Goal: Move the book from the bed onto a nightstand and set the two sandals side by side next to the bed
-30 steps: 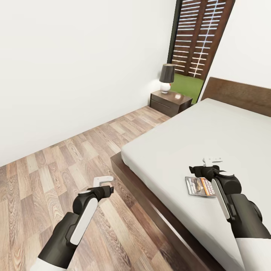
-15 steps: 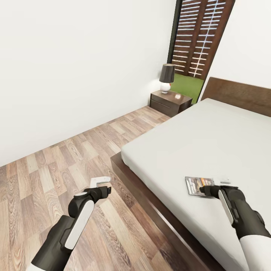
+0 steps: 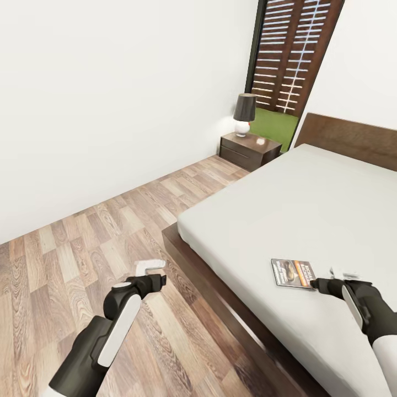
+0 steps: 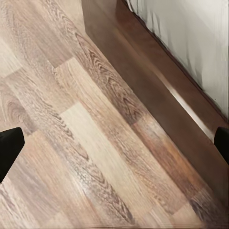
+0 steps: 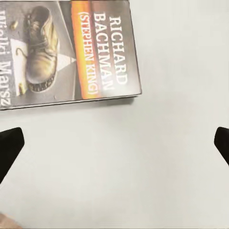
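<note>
The book lies flat on the bed's light-grey mattress, close to the foot end and not far in from the edge that faces the floor. The right wrist view shows its cover face up — a boot, an orange band, white lettering — with one long edge and a corner toward the camera. It looks a thin paperback: light and fairly stiff along the spine, yet likely to bow if pinched by one corner. Lying flush on a soft mattress, it offers no gap underneath, so I would judge the best hold to be across a long edge, one finger pressing into the mattress to slip beneath while the other comes down on the cover. The glossy cover may slide, so a deep bite near the middle of that edge seems safer than a shallow one.

The right gripper sits just beside the book, on its side away from the window, low over the mattress and not touching it; its fingers are spread wide and hold nothing, the tips at either side of the right wrist view. The left gripper hangs over the wood floor beside the bed frame — fingers also parted and empty. Far from the book, past the headboard corner, stands a nightstand with a lamp on top.
</note>
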### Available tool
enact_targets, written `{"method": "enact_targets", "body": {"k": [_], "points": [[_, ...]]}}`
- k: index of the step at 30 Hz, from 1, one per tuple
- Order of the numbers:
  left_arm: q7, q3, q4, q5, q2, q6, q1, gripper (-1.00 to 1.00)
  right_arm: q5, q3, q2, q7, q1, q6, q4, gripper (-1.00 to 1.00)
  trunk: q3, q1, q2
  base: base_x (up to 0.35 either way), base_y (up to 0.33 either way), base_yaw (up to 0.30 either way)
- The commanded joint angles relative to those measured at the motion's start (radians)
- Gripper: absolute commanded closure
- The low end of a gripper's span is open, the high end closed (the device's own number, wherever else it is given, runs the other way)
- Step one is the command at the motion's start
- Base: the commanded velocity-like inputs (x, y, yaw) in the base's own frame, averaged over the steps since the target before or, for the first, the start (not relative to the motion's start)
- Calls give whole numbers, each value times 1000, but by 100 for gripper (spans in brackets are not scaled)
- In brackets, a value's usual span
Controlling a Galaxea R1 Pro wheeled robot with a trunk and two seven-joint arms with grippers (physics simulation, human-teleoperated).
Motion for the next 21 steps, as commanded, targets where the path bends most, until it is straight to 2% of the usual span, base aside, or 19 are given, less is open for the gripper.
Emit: {"method": "enact_targets", "body": {"k": [1,3,4,7,11,12,17,20,21], "points": [[11,-10,1,10,-3,5,-3,-100,1,-3,-3,23,-1,4,-13,-100,-1,0,0,0,0,0],[13,-29,7,12,-20,24,-15,-100,1,-2,-9,62,-1,2,-64,-100,-1,0,0,0,0,0],[17,-36,9,13,-35,55,-36,-100,2,-1,-11,77,0,4,-104,-100,-1,0,0,0,0,0],[44,-43,23,13,-60,121,-96,-100,5,0,-13,92,1,15,-175,-100,-1,0,0,0,0,-2],[81,-47,118,15,-91,149,-187,-100,8,0,-14,101,2,42,-233,-100,0,0,0,0,0,-133],[91,-48,191,10,-112,153,-222,-100,9,0,-15,104,2,50,-246,-100,0,0,0,0,0,-243],[97,-50,232,7,-123,154,-242,-100,9,-1,-15,106,2,56,-257,-100,4,0,0,0,0,-264],[99,-55,204,6,-121,154,-245,-100,9,-1,-15,106,2,56,-259,-100,7,0,0,0,0,-275],[100,-56,158,7,-120,155,-246,-100,8,0,-15,107,2,57,-264,-100,8,0,0,0,0,-277]]}}
